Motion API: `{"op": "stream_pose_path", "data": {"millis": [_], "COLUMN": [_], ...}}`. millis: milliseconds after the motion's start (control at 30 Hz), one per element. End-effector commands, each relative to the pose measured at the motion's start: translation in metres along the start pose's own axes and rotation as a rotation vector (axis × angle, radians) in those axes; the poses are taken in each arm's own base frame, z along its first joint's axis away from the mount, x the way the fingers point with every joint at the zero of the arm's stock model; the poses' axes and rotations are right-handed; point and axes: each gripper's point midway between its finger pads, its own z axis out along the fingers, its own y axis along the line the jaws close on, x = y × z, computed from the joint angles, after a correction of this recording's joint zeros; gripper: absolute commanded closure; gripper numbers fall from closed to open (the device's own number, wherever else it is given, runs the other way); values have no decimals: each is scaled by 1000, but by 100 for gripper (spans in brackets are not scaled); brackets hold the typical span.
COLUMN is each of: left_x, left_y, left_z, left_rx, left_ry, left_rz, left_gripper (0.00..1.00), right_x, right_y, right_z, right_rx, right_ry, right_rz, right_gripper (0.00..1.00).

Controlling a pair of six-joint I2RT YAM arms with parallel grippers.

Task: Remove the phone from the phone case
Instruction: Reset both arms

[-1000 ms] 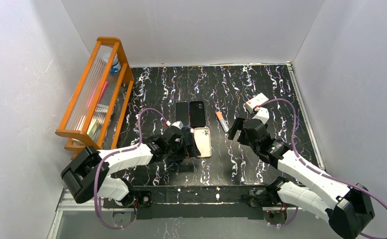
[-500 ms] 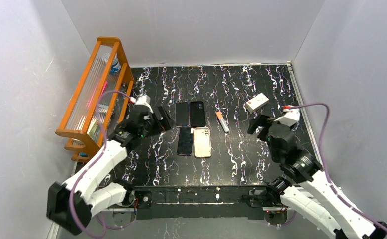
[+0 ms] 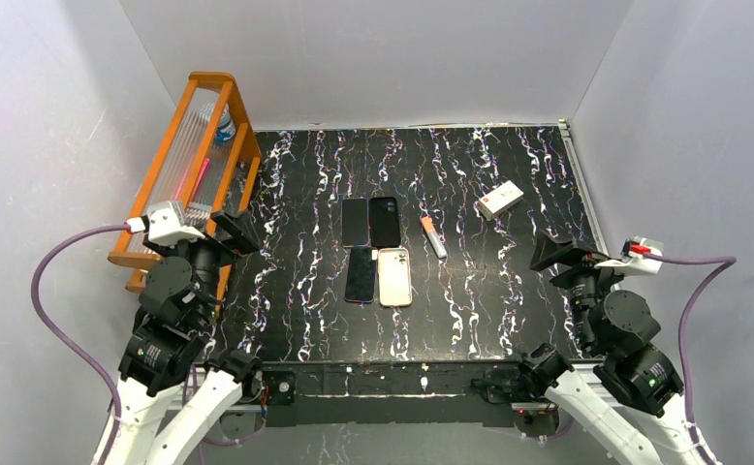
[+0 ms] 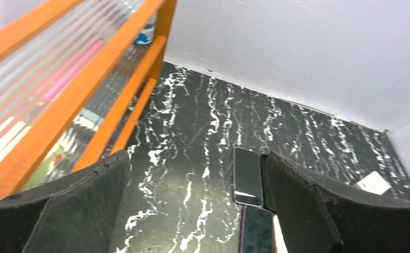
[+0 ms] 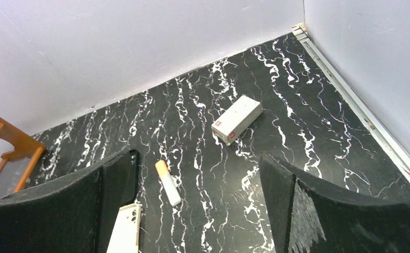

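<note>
Four flat items lie in the middle of the table. A dark phone (image 3: 355,221) lies beside a black case (image 3: 385,221). In front of them a purple-edged dark phone (image 3: 361,274) lies against a cream case (image 3: 394,277). My left gripper (image 3: 238,231) is open and empty, raised at the left by the rack. Its view shows the dark phone (image 4: 246,176) and the purple-edged phone (image 4: 256,236) between its fingers (image 4: 81,205). My right gripper (image 3: 553,254) is open and empty, raised at the right. Its view shows the black case (image 5: 121,179) and the cream case (image 5: 125,229).
An orange wooden rack (image 3: 187,184) with a bottle and papers stands along the left wall. An orange-capped white tube (image 3: 433,236) lies right of the cases. A small white box (image 3: 500,200) lies at the back right. White walls enclose the table.
Both arms have drawn back from the table's centre to the sides and risen. The left gripper has left the purple-edged phone lying beside the cream case.
</note>
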Motion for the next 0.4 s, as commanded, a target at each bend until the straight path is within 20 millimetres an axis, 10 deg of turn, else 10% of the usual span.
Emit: {"op": "stream_pose_path", "data": {"millis": [0,367], "left_x": [5,23], "left_y": [33,34], "left_z": [-4,1], "left_rx": [-133,-125], "left_ry": [-18,-13], "left_rz": [122,88], "left_gripper": [2,2], "right_x": [0,4], "right_y": [-5,-6], "right_z": [1,2], "right_rx": [7,11], "right_ry": [-37,-31], "right_rz": [-15,-27], "right_gripper": [1,1]}}
